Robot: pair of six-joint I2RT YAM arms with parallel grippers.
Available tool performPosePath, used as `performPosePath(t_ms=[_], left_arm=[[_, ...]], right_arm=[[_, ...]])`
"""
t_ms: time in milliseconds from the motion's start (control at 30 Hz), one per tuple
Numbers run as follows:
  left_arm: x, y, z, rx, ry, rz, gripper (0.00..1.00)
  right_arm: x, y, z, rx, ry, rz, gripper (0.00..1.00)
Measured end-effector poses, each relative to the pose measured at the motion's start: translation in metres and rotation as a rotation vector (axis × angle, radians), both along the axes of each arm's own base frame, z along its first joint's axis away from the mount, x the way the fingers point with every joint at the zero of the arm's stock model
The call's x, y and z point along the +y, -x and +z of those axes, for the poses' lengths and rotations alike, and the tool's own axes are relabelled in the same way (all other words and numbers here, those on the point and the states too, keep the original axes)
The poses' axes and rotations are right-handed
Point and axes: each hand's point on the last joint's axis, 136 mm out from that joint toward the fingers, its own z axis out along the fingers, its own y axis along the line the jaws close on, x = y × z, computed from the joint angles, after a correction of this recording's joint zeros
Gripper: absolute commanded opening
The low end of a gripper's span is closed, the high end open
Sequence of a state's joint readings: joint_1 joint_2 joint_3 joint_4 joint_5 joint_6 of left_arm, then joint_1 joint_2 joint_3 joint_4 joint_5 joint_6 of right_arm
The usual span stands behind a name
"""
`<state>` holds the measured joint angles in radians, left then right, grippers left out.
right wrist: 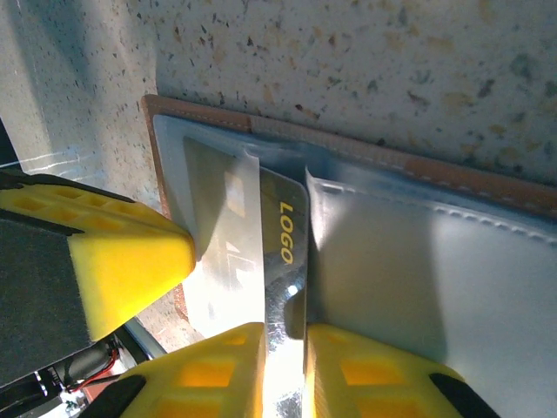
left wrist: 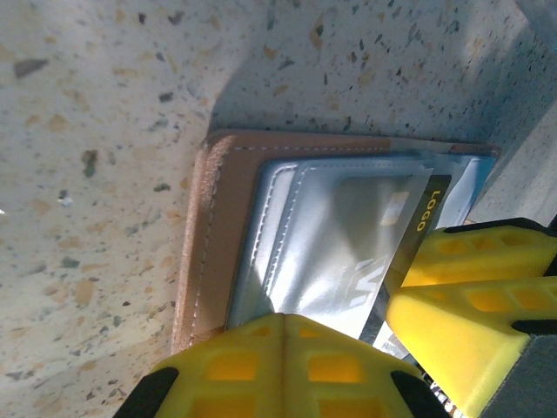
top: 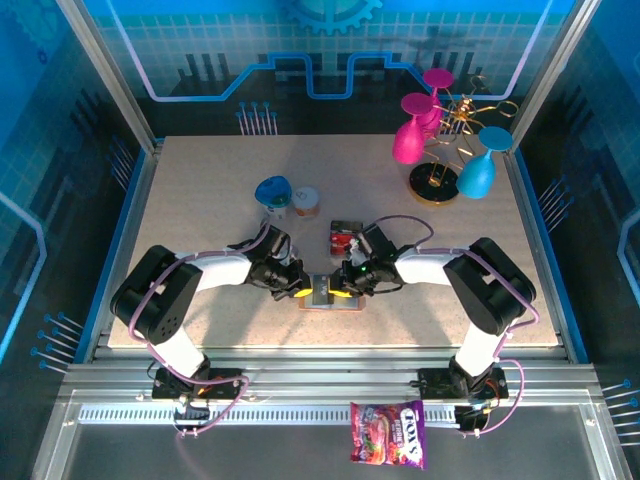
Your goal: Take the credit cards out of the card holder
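Top view: card holder (top: 330, 304) mostly buried under the left gripper (top: 302, 292) and right gripper (top: 343, 293), just a brown strip, the dark card and some clear sleeve showing. Left wrist view: holder's near edge is hidden behind the closed yellow fingers (left wrist: 235, 370). The card (left wrist: 422, 213) (LOGO print) sits half under a cloudy sleeve (left wrist: 331, 235), lower end lost between the right gripper's fingers. Right wrist view: holder runs off the right edge. No loose cards on the table.

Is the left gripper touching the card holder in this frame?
Touching. In the right wrist view the tip of the left gripper rests directly on the pale inner face of the card holder, with no gap between them.
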<state>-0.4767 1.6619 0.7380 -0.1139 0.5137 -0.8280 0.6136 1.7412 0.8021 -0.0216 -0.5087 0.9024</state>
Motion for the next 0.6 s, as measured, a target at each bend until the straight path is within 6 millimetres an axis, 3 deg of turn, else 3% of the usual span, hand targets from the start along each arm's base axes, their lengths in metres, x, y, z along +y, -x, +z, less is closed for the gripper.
performPosePath(t_ms=[600], left_arm=[[0.0,0.0,0.0,0.0,0.0,0.0,0.04]], right_arm=[[-0.0085,-0.0024,0.0045,-0.004,0.008,-0.012,0.12]])
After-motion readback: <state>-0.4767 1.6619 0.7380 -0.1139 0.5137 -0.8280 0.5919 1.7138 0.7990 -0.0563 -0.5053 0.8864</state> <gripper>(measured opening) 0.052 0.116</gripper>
